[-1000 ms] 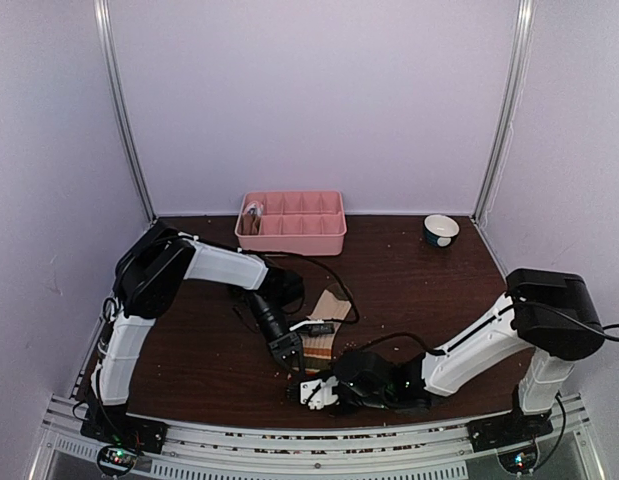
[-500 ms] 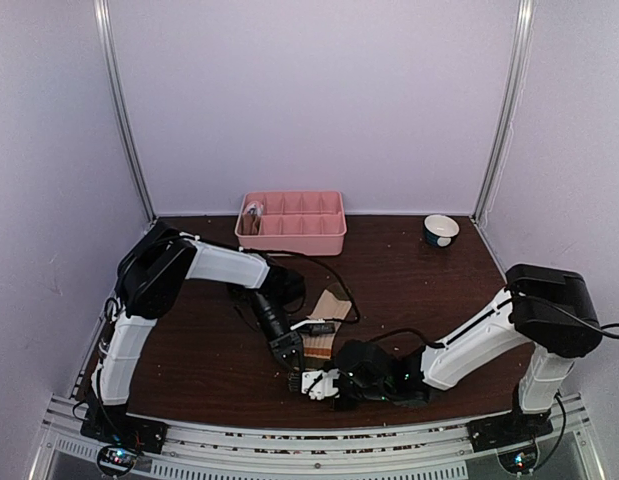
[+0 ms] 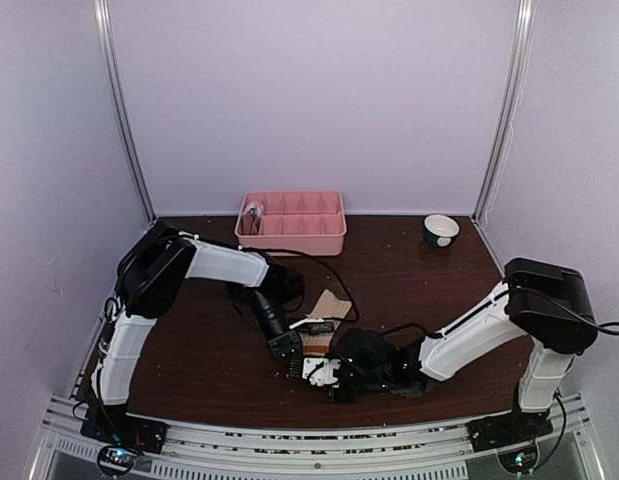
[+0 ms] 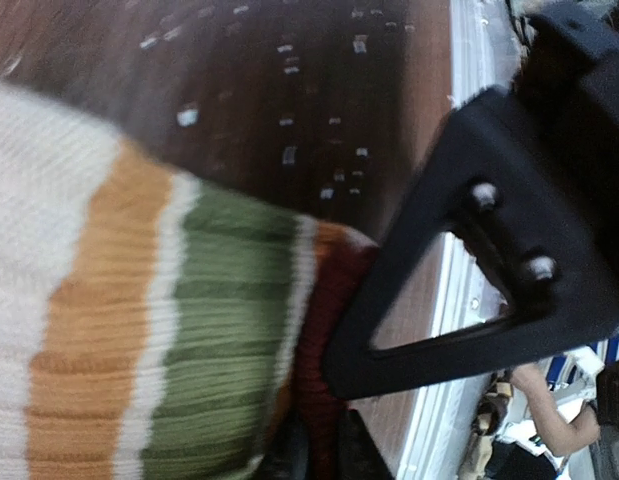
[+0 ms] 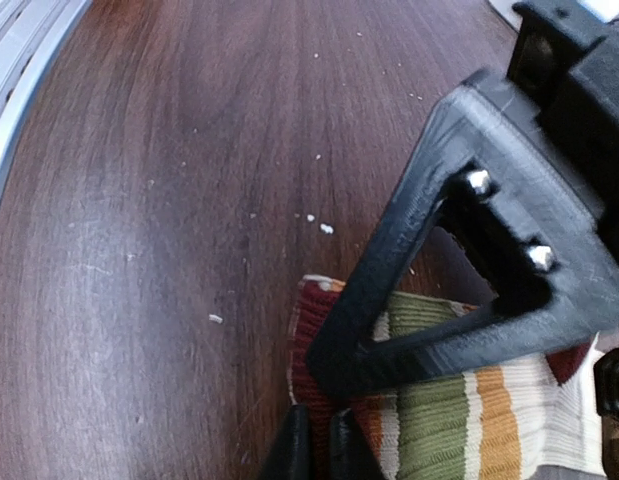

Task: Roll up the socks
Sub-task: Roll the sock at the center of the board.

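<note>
The striped sock lies flat on the dark table near the front middle, with red, green, orange and cream bands. In the left wrist view the sock fills the left side, and my left gripper is shut on its red end. My right gripper pinches the same red edge of the sock from the other side. From above, the left gripper and right gripper meet at the sock's near end. The sock's tan part lies just behind.
A pink compartment tray stands at the back with a rolled sock in its left end. A small bowl sits at the back right. A black cable loops over the striped sock's tan part.
My right gripper has slid slightly back at the striped sock's near end and closed on its red edge. The left gripper has stayed at the same spot.
</note>
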Action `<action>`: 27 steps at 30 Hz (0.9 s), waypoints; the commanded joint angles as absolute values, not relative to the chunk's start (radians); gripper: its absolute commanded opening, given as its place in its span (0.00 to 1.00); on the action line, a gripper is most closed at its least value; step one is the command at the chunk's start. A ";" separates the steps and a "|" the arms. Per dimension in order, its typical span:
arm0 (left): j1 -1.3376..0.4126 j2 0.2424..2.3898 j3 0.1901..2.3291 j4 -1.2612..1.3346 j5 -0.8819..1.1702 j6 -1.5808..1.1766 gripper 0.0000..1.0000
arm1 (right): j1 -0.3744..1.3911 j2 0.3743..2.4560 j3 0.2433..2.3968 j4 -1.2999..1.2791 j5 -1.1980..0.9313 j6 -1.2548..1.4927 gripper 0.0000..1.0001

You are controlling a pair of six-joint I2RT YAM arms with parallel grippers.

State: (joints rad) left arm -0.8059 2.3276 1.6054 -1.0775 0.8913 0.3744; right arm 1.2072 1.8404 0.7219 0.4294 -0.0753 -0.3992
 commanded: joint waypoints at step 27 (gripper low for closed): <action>-0.840 1.737 0.981 -0.367 0.666 0.673 0.39 | 0.919 2.035 0.818 0.065 -0.770 0.153 0.00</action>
State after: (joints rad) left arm -0.7979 1.7527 1.0073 -0.4561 0.7227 0.6155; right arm 0.9630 1.9133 0.8349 0.3069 -0.6716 0.0010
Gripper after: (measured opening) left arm 0.391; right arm 0.017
